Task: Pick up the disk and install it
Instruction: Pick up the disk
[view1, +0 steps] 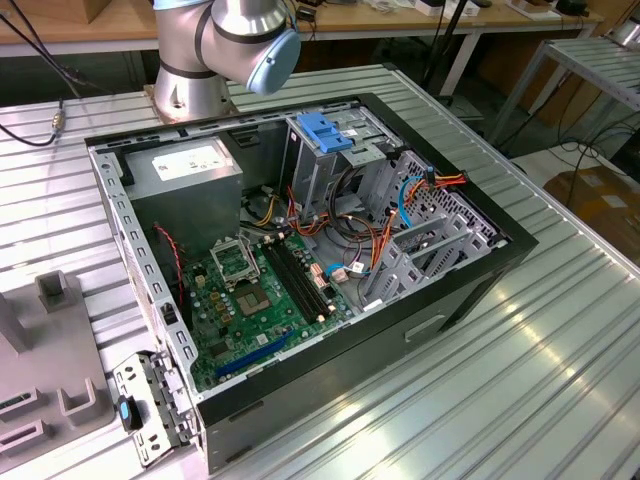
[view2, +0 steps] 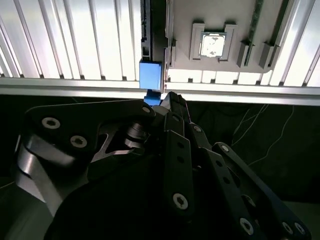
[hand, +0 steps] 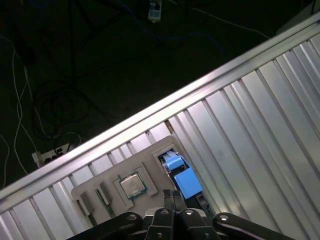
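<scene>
1. In both wrist views the gripper (hand: 172, 194) (view2: 169, 97) is hovering with its fingertips pressed together, clamping nothing.
2. The disk (hand: 186, 179) (view2: 151, 75) is standing on edge in a slot of the grey fixture plate (hand: 150, 167) (view2: 210, 15), right by the gripper's tips. Whether they are touching it I cannot tell.
3. The disk is showing its bright blue plastic end. In the second wrist view a narrow dark body is running on behind that end.
4. A square processor chip (hand: 131, 185) (view2: 212, 44) is sitting in a pocket of the same plate, just beside the disk.
5. The plate is lying on the ribbed metal table (hand: 250, 125) (view2: 75, 40), near its edge.
6. In the exterior view an open computer case (view1: 350, 400) is sitting mid-table. The arm's base (view1: 190, 85) is standing at about eleven o'clock from the case, and the fixture plate (view1: 70, 330) is lying at about eight o'clock.
</scene>
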